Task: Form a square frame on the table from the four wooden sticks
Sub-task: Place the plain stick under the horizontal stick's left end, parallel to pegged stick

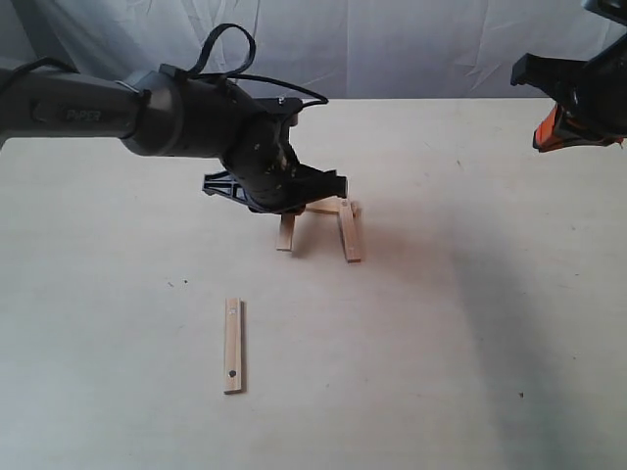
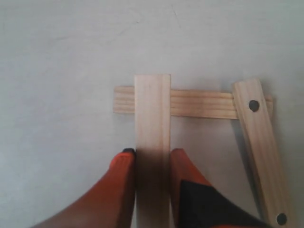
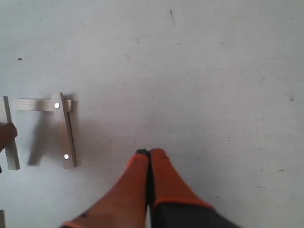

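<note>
Three wooden sticks form a partial frame mid-table [image 1: 470,323]. In the left wrist view one plain stick [image 2: 152,114] is pinched between the orange fingers [image 2: 124,180]; my left gripper [image 2: 152,153] is shut on it, and its far end lies over a cross stick [image 2: 202,103]. A stick with dark holes [image 2: 261,147] overlaps the cross stick's other end, slightly slanted. In the exterior view my left gripper [image 1: 292,204] sits low over the held stick [image 1: 286,233], beside the holed stick [image 1: 350,231]. The fourth stick [image 1: 233,345] lies alone nearer the front. My right gripper [image 3: 150,153] is shut on nothing, raised at the right [image 1: 573,117].
The left arm's dark wrist and cables [image 1: 225,108] hang over the back of the partial frame and hide the left part of the cross stick. A pale cloth backdrop [image 1: 392,44] runs behind the table's far edge.
</note>
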`<state>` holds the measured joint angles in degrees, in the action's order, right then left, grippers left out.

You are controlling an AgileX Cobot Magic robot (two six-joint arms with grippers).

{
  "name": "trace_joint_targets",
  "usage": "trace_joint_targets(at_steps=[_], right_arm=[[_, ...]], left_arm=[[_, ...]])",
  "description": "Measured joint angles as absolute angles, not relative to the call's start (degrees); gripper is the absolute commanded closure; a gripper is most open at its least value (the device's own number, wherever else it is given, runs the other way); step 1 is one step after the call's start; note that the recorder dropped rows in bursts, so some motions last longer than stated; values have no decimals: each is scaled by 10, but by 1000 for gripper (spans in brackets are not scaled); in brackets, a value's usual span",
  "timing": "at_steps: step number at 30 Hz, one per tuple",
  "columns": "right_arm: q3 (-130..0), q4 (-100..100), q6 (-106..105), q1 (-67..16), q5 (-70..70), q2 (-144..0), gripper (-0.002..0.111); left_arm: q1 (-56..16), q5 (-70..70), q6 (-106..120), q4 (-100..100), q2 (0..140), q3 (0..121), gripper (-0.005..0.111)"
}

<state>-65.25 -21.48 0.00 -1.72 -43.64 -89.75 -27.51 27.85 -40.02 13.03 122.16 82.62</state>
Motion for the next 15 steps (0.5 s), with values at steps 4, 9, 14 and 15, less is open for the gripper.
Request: trace_joint_targets(at_steps=[4,9,14,15], right_arm=[[-652,-215,0,-17,-435,-897,108],[-652,-215,0,-17,-435,-897,108],[-652,-215,0,-17,-435,-897,108],[-652,-215,0,-17,-435,-897,108]], left_arm=[[-275,274,-400,136,1235,826,107],[-275,272,-400,149,1238,827,106],[-275,265,-400,150,1238,827,83],[-275,262,-400,150,1238,827,80]])
